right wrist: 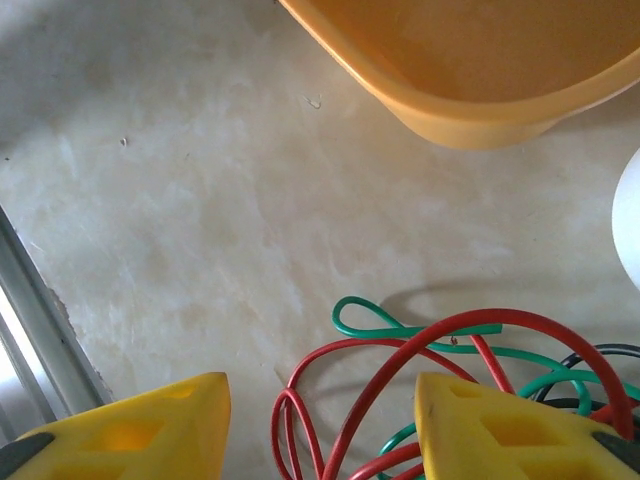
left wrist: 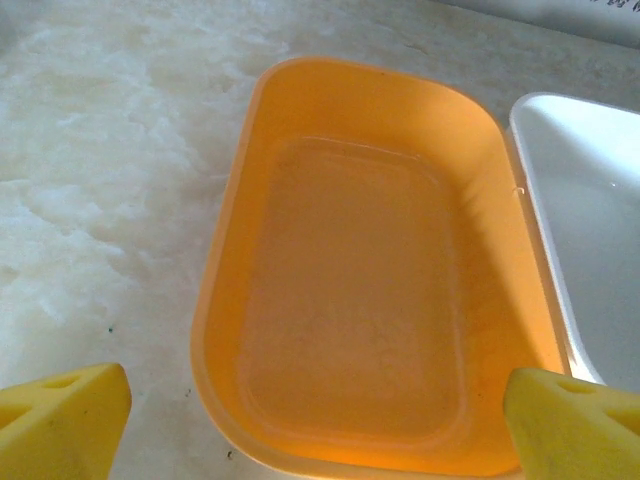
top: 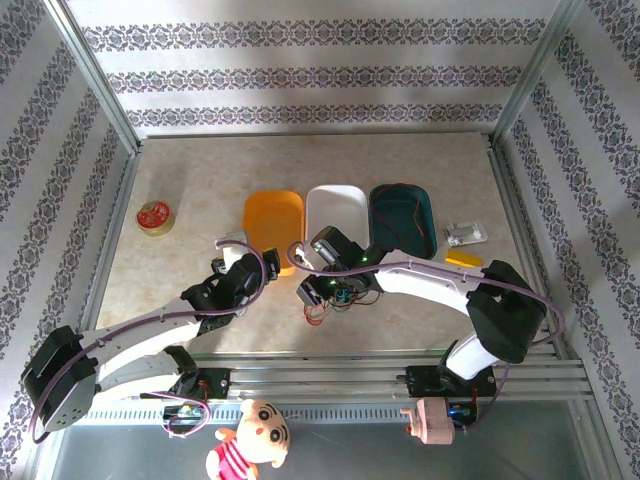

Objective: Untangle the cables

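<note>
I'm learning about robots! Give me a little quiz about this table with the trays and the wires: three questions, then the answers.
1. True or false: the orange tray is empty.
2. What colour is the tray that holds a loose red cable? A orange, B white, C dark teal.
3. Fill the gap: the tangled red, green and black cables lie between the open fingers of the ____ gripper.
Key: 1 true. 2 C, the dark teal tray. 3 right: it is the right gripper.
</note>
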